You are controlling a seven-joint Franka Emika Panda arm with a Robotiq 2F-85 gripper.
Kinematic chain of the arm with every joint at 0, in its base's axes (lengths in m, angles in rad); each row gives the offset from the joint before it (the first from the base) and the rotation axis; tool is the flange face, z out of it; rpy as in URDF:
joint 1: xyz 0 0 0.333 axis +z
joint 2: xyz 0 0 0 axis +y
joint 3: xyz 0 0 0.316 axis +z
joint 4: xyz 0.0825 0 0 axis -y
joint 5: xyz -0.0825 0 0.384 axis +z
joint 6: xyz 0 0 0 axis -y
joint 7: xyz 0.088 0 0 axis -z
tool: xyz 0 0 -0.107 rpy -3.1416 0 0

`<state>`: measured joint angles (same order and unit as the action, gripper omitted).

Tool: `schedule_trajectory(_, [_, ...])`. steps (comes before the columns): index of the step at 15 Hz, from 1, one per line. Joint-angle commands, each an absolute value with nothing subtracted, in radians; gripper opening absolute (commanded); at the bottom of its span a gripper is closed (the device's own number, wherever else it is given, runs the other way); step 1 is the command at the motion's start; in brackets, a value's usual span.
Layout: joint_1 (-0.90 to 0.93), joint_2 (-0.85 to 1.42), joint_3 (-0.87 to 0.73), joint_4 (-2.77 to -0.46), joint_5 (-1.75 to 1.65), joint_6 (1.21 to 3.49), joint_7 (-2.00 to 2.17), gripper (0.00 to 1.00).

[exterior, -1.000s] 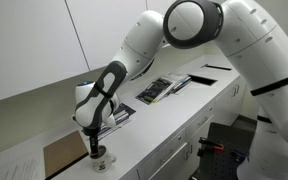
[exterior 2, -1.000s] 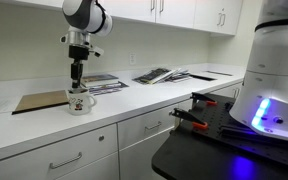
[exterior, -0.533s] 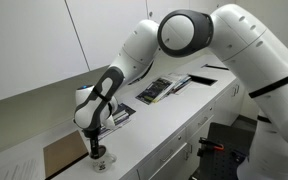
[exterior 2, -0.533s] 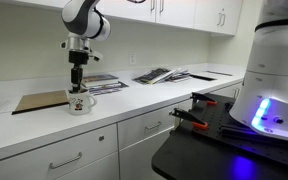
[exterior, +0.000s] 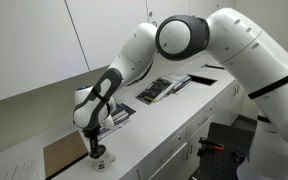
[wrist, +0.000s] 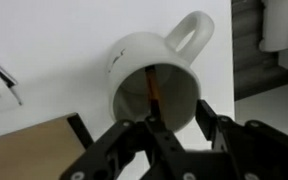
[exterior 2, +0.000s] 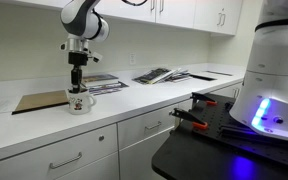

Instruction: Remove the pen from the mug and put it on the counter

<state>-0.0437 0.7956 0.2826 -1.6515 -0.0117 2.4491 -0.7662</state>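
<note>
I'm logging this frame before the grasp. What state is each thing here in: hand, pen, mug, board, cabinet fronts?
hand: open, directly above the mug, holding nothing
pen: standing inside the mug, not gripped
mug: upright on the counter
brown board: lying flat on the counter
cabinet fronts: shut

No text, brand, number or sign can be read in any view. The small white mug with a side handle (exterior 2: 79, 102) (exterior: 101, 158) has dark markings on its side in an exterior view, and a small dark mark near its rim in the wrist view (wrist: 134, 60), but they are too small and blurred to read. The flat printed booklets (exterior 2: 159, 74) (exterior: 154, 90), lying farther along the counter, show dark and light covers in both exterior views, but no letters can be made out.
</note>
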Motion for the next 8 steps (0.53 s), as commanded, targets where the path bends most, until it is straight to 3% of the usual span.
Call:
schedule_trajectory(1, [-0.055,0.819,0.292,-1.615,-0.018,2.419,-0.799,0.43])
schedule_trajectory(8, [-0.110,0.803,0.332,-1.629,0.030,2.419,-0.855,0.51])
